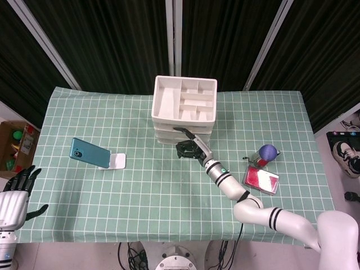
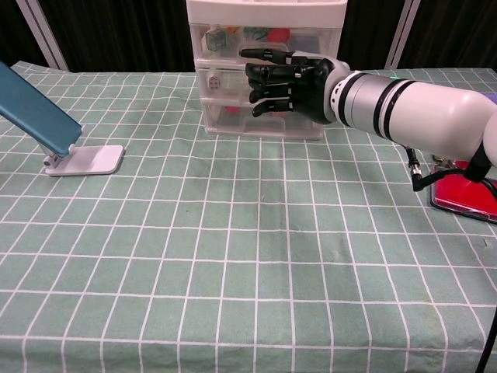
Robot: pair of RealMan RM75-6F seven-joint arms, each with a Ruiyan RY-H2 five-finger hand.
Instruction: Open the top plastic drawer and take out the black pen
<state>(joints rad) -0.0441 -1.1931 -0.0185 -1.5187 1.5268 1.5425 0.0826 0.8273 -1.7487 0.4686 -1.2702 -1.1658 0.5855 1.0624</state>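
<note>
We scan every surface here and find no text, label, brand, number or sign that we can read.

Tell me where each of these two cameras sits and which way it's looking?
Head view: sits high, looking steeply down on the green checked tablecloth; shows the right hand and arm by the white plastic drawer unit, and the left hand at the table's near-left edge.
Chest view: sits low at the table's near edge, looking forward and down across the tabletop to the drawer fronts; shows only the right hand and forearm.
Shared: drawer unit, right hand, teal phone on its white stand, red case.
</note>
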